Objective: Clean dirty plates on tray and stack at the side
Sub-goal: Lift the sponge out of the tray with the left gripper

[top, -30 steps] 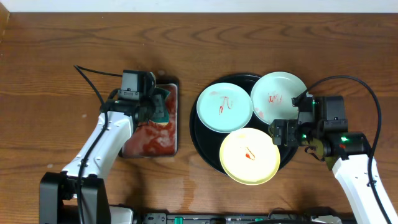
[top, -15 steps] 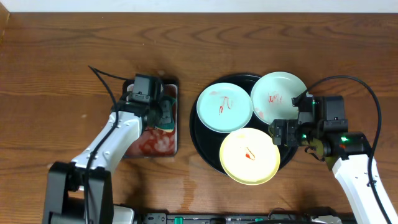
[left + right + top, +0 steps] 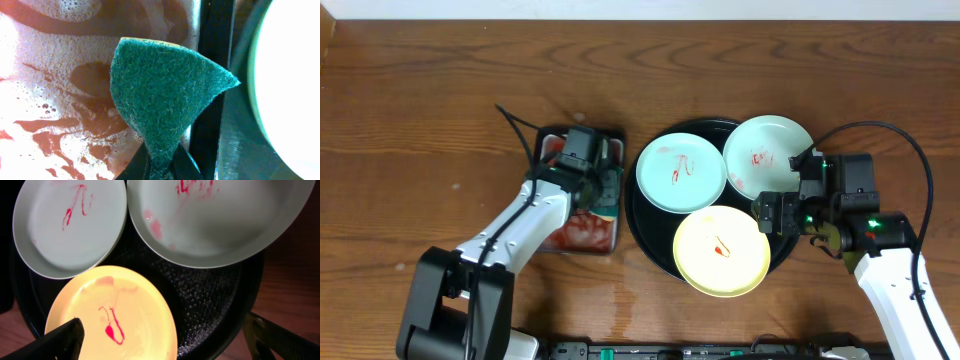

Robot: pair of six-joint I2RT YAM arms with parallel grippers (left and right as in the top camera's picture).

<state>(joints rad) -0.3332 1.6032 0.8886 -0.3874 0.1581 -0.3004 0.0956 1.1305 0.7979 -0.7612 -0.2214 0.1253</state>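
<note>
Pinching green sponge (image 3: 161, 92), left hand (image 3: 160, 164) over metal tray (image 3: 582, 236) (right hand (image 3: 165, 339) spread wide)

We see a brown wooden table (image 3: 420, 100) filling the frame, its grain running left to right. Two things lie directly on it. A round black tray (image 3: 655, 232) sits right of centre, with a smaller rectangular metal tray (image 3: 580, 249) just left of it. We cannot tell whether their rims touch.
</note>
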